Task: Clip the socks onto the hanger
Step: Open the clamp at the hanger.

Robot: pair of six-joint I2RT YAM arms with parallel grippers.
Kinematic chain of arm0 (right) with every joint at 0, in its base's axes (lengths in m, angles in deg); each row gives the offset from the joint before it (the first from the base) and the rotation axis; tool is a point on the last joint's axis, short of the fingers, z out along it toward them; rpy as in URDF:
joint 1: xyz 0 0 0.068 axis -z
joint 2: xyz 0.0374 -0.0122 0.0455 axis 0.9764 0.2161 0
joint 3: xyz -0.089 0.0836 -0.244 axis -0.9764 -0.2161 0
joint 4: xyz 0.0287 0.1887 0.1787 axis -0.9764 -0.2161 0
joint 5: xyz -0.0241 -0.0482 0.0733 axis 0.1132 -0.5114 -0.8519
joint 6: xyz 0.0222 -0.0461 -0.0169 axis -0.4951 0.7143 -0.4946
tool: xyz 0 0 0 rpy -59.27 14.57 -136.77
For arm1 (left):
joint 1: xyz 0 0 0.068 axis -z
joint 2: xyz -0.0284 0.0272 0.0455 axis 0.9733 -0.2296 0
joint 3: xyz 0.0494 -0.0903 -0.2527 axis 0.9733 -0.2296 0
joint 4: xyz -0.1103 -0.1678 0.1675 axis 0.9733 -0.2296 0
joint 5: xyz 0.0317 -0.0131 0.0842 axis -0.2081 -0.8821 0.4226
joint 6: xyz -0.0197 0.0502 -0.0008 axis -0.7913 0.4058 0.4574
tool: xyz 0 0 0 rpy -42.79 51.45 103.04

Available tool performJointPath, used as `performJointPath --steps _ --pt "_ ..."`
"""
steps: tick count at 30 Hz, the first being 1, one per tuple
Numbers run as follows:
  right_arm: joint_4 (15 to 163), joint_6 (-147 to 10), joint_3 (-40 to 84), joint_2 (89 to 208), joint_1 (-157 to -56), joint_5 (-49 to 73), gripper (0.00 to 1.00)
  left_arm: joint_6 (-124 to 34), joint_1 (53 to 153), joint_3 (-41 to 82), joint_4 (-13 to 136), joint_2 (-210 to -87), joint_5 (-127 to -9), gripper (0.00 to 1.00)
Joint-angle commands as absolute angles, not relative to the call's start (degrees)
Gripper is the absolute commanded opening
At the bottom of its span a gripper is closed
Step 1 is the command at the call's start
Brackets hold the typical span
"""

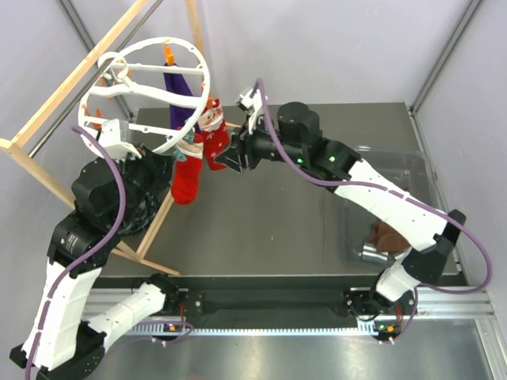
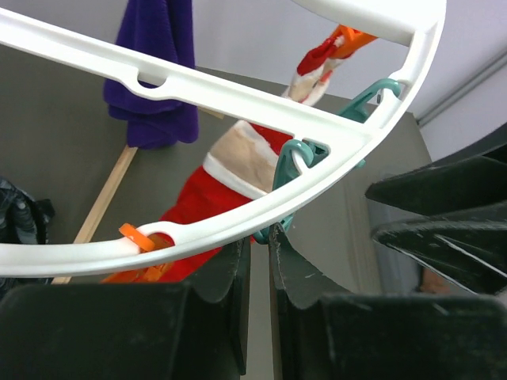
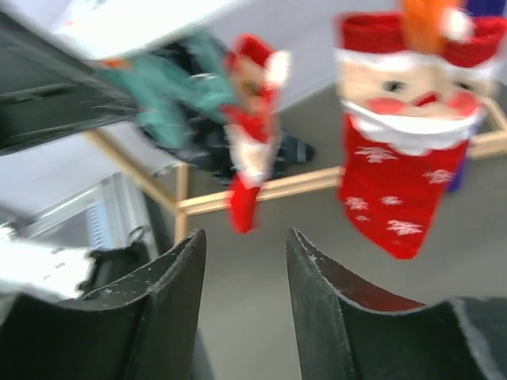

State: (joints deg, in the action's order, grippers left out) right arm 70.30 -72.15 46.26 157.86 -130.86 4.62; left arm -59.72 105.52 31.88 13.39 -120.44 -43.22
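Purple sock point(image 1: 181, 89) hangs near wooden frame point(image 1: 55, 93) above grey table point(image 1: 293, 237)

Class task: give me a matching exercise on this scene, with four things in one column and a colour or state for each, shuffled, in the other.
Things
1. ring hanger
2. Santa sock
3. long sock
4. right gripper

Colour or state
a. purple
b. open, holding nothing
c. white
d. red with white specks

Pairs: 1-c, 2-d, 3-a, 4-b
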Motion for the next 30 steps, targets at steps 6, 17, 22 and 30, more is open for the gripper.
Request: performJointPath --steps 6,17,22,30 --pt "86.37 -84.58 41.60 153.49 -131.83 -16.55 0.52 -61.49 105.73 33.51 16.12 -121.58 -54.15 0.00" --pt "91.57 -87.14 46.07 160.96 -132.36 -16.91 0.64 -63.69 105.73 34.13 16.21 -120.62 -54.94 0.00" --pt "91.92 -87.05 47.83 163.42 -132.36 -15.69 0.62 -63.43 105.73 34.66 15.95 -120.09 -54.68 0.00" --pt "93.76 -87.23 49.24 165.36 -132.36 -13.93 0.55 -63.17 105.73 35.18 15.16 -119.56 -54.24 0.00"
